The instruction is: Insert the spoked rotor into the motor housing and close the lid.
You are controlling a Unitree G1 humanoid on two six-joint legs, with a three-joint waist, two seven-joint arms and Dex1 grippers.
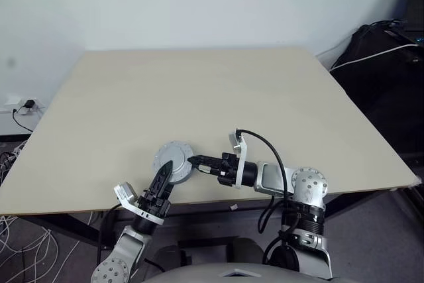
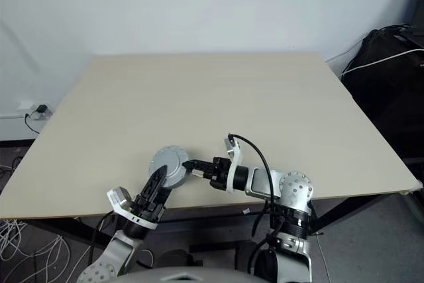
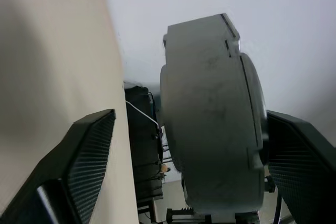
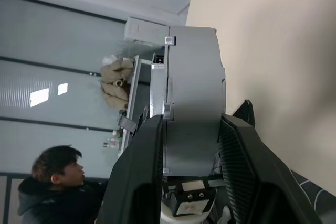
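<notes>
One motor housing (image 1: 174, 161), two claws, one table (image 1: 212, 97)

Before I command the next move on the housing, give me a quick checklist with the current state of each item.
1. Round grey metal motor housing held above the beige wooden table: ok, near the front edge.
2. Lid closed on the housing: ok, its top looks covered.
3. Rotor seated inside: cannot tell, the interior is hidden.
4. Right tool gripping the housing: ok, fingers clamp its rim.
5. Left tool gripping: not ok, its fingers stand apart on either side of the housing.
</notes>
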